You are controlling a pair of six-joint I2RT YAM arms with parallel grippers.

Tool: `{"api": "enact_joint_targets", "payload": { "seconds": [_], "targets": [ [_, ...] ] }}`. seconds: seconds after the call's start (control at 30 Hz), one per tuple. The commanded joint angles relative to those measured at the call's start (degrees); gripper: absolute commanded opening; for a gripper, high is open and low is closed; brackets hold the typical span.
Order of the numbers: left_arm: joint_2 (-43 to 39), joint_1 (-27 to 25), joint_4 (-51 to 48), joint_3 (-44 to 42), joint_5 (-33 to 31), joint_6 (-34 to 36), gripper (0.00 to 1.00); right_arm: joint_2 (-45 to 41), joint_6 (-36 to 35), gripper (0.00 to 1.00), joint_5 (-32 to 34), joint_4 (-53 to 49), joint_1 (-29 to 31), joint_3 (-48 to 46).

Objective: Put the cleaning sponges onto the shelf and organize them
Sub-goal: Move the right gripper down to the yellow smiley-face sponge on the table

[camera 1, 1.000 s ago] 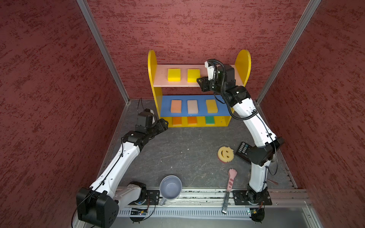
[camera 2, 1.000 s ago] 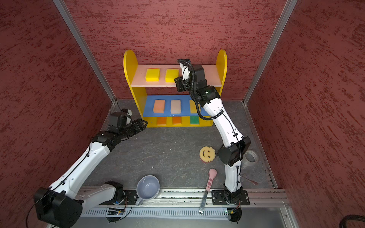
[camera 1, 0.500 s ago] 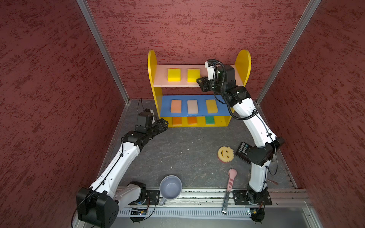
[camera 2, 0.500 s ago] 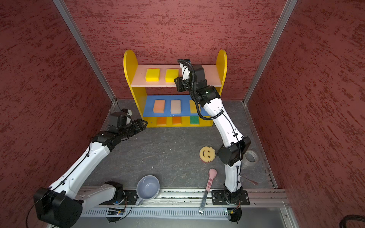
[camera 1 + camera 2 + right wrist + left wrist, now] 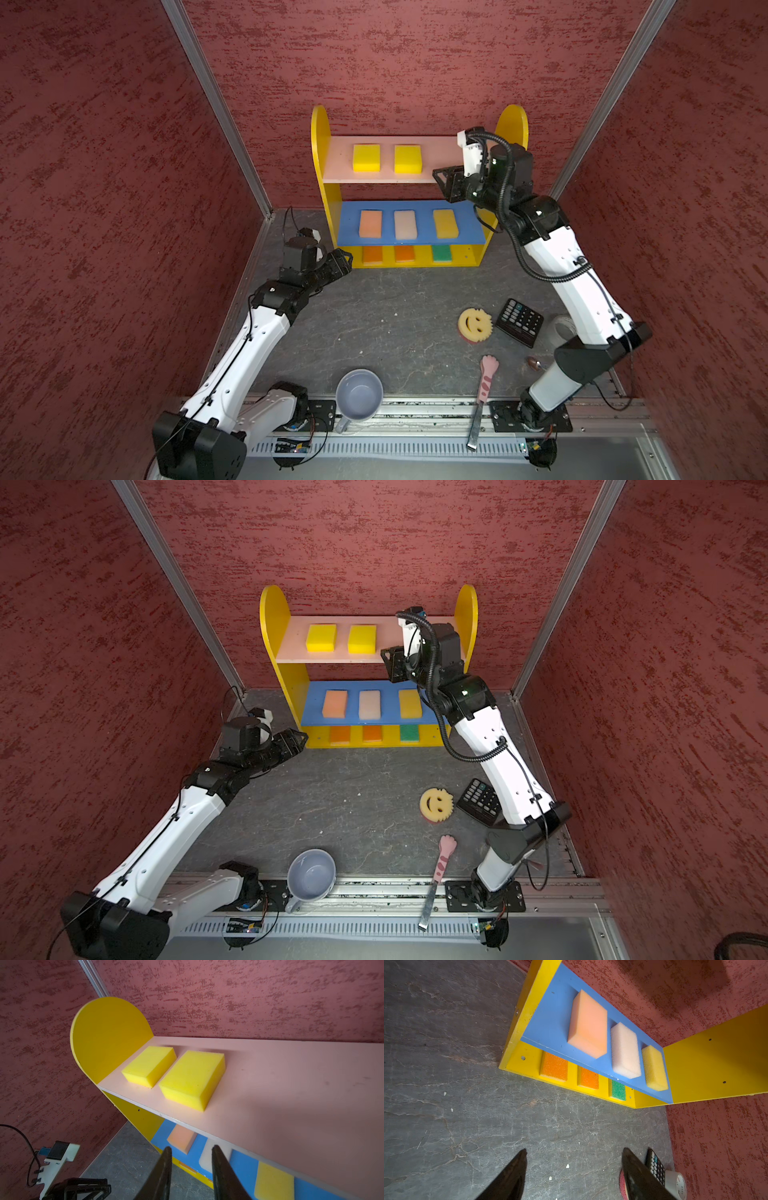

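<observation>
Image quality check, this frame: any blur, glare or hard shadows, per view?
Both top views: evenly lit, sharp, no glare on the shelf. Left wrist: peach sponge crisp, left gripper fingers dark and soft. Right wrist: soft shadow dims the pink top board beyond the yellow sponges; right gripper fingers blurred.

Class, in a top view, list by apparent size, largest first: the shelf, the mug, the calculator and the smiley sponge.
1. shelf
2. mug
3. calculator
4. smiley sponge

txt: none legible | tape roll (image 5: 674, 1182) print: blurred | calc (image 5: 656, 1166) keys: unreadable
</observation>
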Motion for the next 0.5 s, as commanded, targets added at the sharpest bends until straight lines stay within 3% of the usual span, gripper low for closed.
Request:
{"api": "enact_joint_targets", "payload": {
  "seconds": [0.0,0.27,0.47],
  "targets": [
    [-1.1,-1.3,-0.3,-1.0,0.3,0.0,0.72,-6.9,3.5,0.35,3.6,4.5,-0.4,-11.4],
    [-1.2,-2.6,2.0,-3.3,1.1,-0.4,0.72,-27.3,7.6,0.39,19.6,-0.5,-0.2,-39.5],
    [-0.5,-3.0,4.9,-5.7,2.2,-1.5,0.73,-33.3,13.9,0.42,18.3,-4.4,-0.2,-57.1]
  ]
}}
